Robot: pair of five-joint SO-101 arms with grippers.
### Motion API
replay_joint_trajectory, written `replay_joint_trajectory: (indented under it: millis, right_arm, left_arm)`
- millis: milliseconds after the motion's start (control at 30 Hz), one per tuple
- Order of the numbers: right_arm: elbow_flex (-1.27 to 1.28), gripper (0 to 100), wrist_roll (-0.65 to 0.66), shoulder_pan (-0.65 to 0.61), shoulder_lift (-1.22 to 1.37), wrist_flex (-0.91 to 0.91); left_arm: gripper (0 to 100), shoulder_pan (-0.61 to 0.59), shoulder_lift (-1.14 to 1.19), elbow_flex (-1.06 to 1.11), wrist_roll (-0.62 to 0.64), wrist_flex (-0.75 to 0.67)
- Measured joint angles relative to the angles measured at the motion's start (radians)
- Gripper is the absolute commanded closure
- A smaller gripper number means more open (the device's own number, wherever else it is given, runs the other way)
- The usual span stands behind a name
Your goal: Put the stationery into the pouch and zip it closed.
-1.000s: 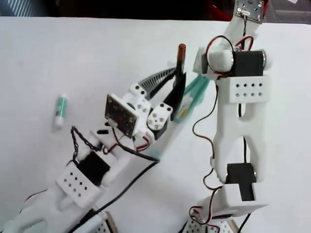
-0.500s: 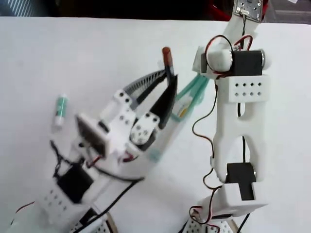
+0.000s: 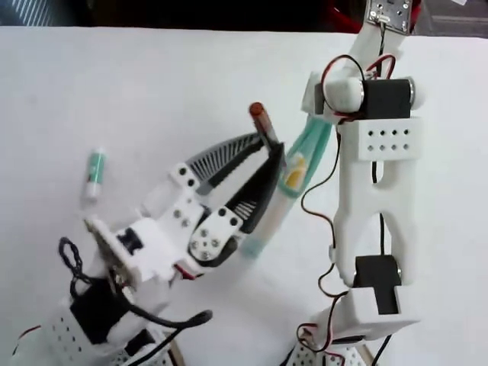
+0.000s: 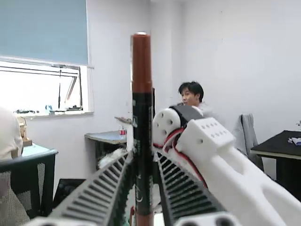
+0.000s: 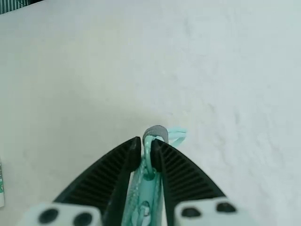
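L fingers [image 4: 106, 195] grip pen [image 4: 142, 113]; R fingers [image 5: 110, 176] pinch pouch [image 5: 142, 184].

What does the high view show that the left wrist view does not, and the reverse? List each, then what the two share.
The high view adds the white table, the teal pouch and a green-and-white tube. The left wrist view adds the room behind, with a window and a desk. Both share the left gripper shut on the brown pen, and the right arm.
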Motion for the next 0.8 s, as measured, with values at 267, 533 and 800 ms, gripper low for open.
replay_joint_trajectory:
  millis: [267, 533, 800]
  right_arm:
    - [0.0, 97.5, 0.0, 0.0, 0.0, 0.0]
    - [0.0, 97.5, 0.0, 0.002, 0.0, 0.0]
    - [0.0, 97.5, 0.0, 0.002, 0.0, 0.0]
  left_arm:
    - [97, 0.02, 0.089, -0.02, -0.005, -0.029]
    - [97, 0.025, 0.169, 0.034, -0.005, -0.098]
    - [97, -0.005, 0.175, 0.123, -0.003, -0.098]
